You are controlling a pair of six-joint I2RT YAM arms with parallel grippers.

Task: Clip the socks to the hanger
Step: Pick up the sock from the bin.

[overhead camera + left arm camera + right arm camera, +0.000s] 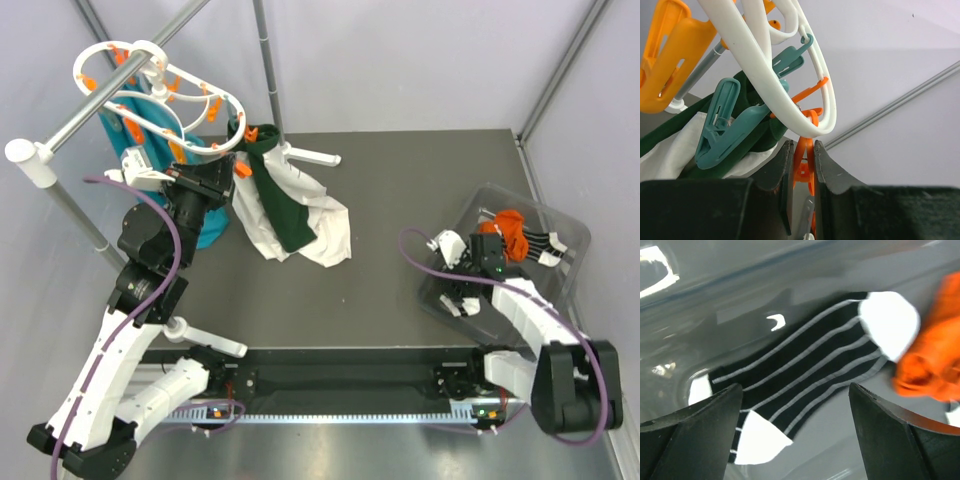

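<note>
Left gripper [804,155] clamped on an orange clip [803,172] under the hanger [747,55]. Right gripper [796,405] spread wide, holding nothing, above the striped sock [810,365] in the bin [740,285]; orange sock [935,360] beside it.

The left arm [100,365] and the right arm [528,312] are built of white moulded shells joined by black cylindrical joints. A purple cable [176,240] is run along each, and black wedge-shaped fingers [695,435] are fitted at the tips.
</note>
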